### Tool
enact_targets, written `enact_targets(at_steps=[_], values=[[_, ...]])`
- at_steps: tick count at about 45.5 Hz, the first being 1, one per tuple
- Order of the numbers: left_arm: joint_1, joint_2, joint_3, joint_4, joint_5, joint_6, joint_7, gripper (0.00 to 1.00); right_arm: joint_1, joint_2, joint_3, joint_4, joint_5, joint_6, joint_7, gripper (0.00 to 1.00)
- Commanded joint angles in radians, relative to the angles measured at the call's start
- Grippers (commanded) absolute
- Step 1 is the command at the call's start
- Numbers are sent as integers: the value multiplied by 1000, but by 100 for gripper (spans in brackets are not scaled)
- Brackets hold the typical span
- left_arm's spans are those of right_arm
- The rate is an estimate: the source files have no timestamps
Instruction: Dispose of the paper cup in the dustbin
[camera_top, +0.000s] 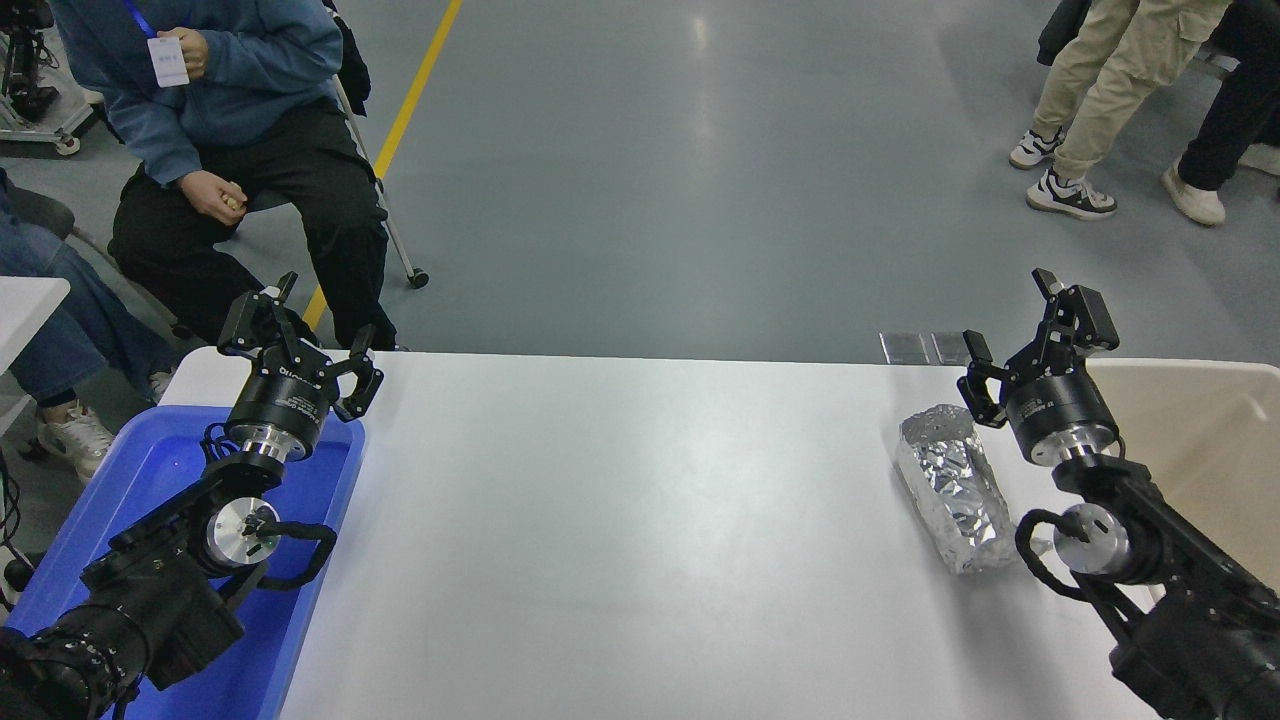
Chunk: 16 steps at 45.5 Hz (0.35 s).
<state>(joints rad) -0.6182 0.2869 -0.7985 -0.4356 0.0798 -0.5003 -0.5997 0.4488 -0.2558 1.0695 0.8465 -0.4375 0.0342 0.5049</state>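
The paper cup is out of view; I cannot see it on the table or in the visible part of the bin. The beige dustbin stands at the table's right edge, partly hidden by my right arm. My right gripper is open and empty, raised over the table's far right corner, just left of the dustbin and above the foil bundle's far end. My left gripper is open and empty, parked over the far end of the blue tray at the lower left.
A crinkled silver foil bundle lies on the white table near the right arm. A blue plastic tray sits at the left edge. A person in blue sits beyond the far left corner; other people's legs stand at the top right.
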Motion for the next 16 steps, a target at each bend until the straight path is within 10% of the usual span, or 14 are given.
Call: enact_targets(at_steps=[1,16], values=[[0,0,-1,0,0,-1,0,100,-25,24,15,6,-9,3,21,99],[0,0,1,0,0,0,0,100,-33,23,6,-23,-9,-5,21,99]])
